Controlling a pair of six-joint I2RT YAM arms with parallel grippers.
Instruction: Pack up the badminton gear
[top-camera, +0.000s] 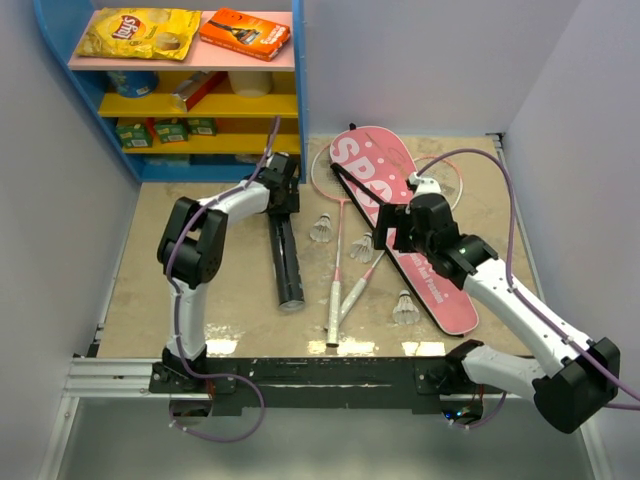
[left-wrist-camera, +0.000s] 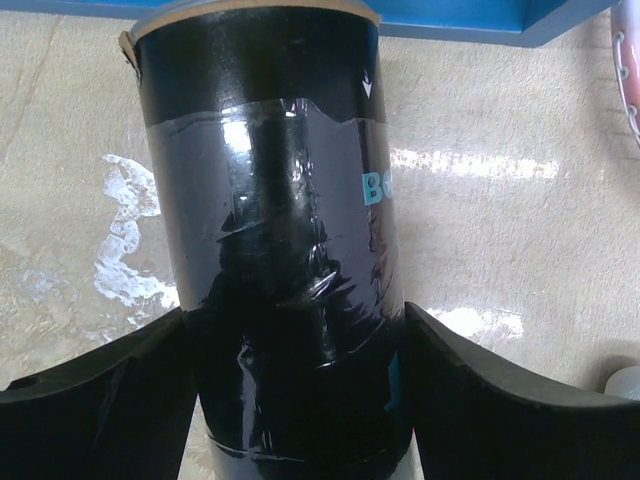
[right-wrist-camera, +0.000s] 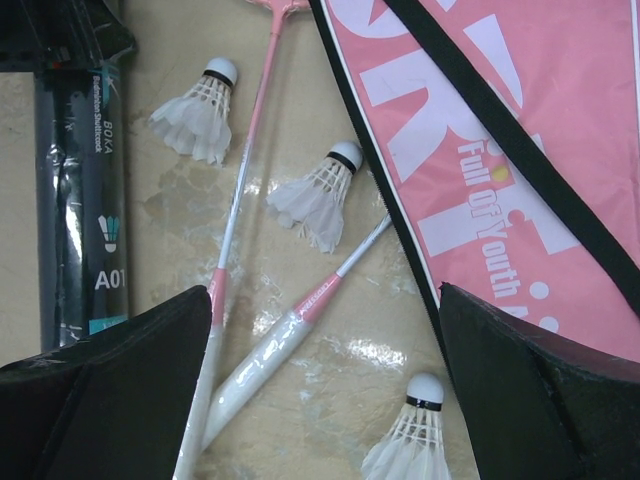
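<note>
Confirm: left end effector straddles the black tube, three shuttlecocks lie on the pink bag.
Not quite. The three shuttlecocks lie on the table beside the pink bag, not on it; the top view shows this. The left end effector does straddle the black tube.

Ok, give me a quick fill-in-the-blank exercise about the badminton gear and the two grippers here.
1. The left gripper has its fingers against either side of the tube, whose colour is ___.
2. ___ shuttlecocks lie loose near the rackets.
3. The right gripper hovers above the rackets with its jaws ___.
4. The racket-shaped bag is ___ with white lettering.

Missing words: black; three; open; pink.
</note>
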